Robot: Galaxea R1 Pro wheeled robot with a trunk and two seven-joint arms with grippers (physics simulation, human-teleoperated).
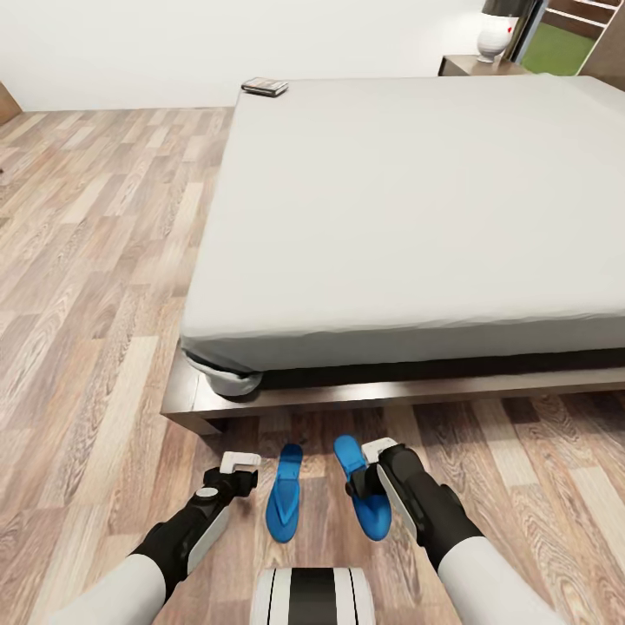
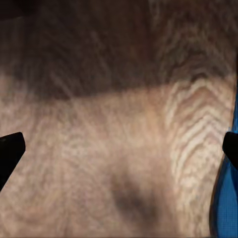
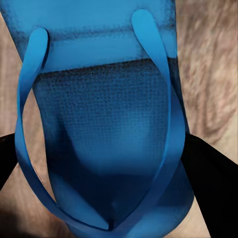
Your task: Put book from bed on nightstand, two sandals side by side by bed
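sandals (image 1: 284,492) lengthwise toward the bed (image 1: 417,208)

No readable text, labels, brands or numbers anywhere. Book (image 1: 264,86) at bed's (image 1: 417,217) far corner, 11 o'clock: cover lettering too small to read.

My head view bright and even, dark shadow under the bed (image 1: 408,217) edge, both wrist views soft — floor (image 2: 119,148) grain smeared, blurry.
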